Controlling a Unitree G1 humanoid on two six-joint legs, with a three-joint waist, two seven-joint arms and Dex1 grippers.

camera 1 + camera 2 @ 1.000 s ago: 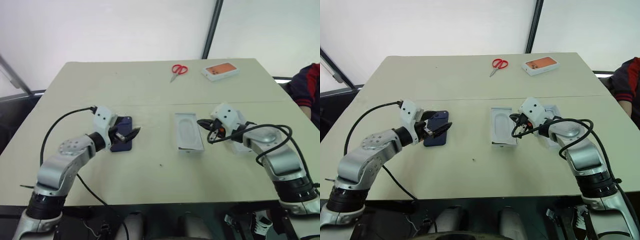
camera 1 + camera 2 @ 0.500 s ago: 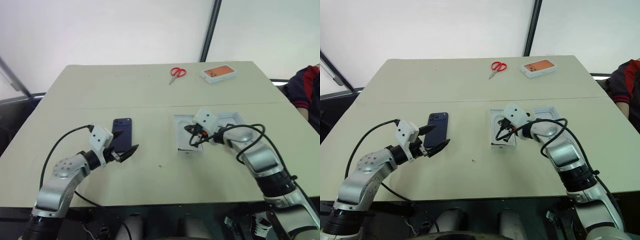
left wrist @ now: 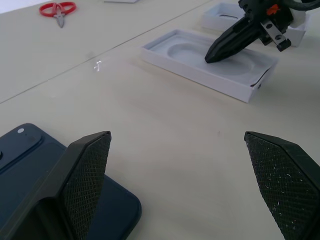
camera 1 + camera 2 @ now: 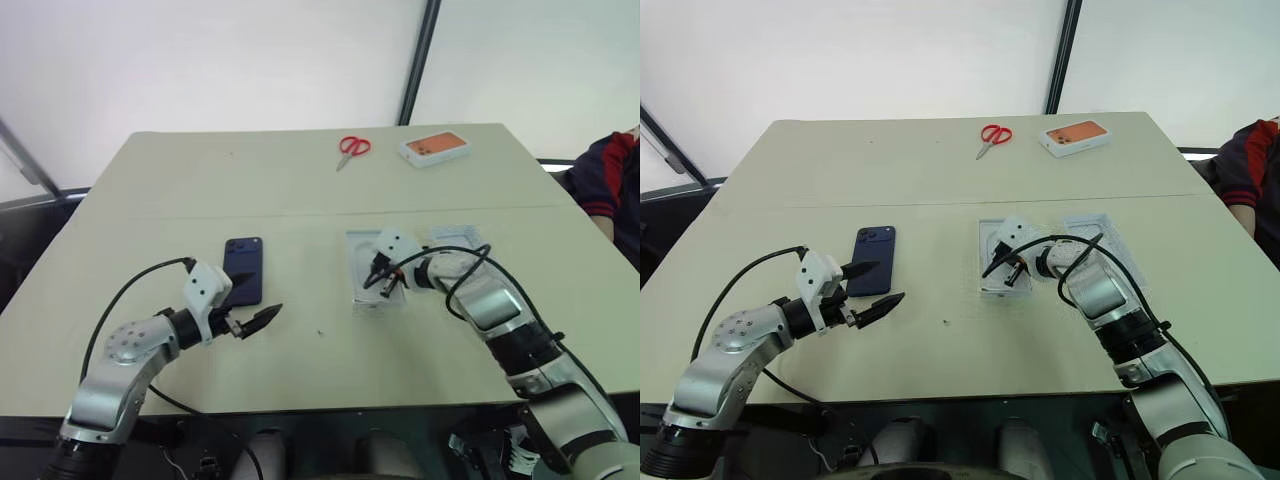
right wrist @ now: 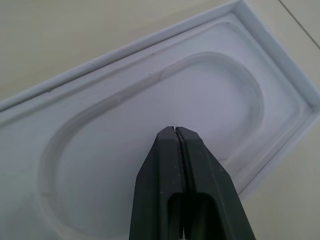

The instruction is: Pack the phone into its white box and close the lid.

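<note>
Right gripper over the insert tray, left gripper spread beside the phone.

Head view: the phone (image 4: 244, 269) is lying flat on the table (image 4: 300, 190), the empty left gripper (image 4: 258, 304) hovering wide open just beside it.
Left wrist view: the right gripper (image 3: 212, 55) is pointing into the white box (image 3: 210, 65).
Right wrist view: its fingers (image 5: 170, 150) are sitting pressed together, holding nothing, over the oval recess.

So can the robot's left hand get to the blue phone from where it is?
Probably yes. The left gripper is open and sits right beside the phone, which lies flat on the table with nothing on top of it or between them. It would only need a short move over.
</note>
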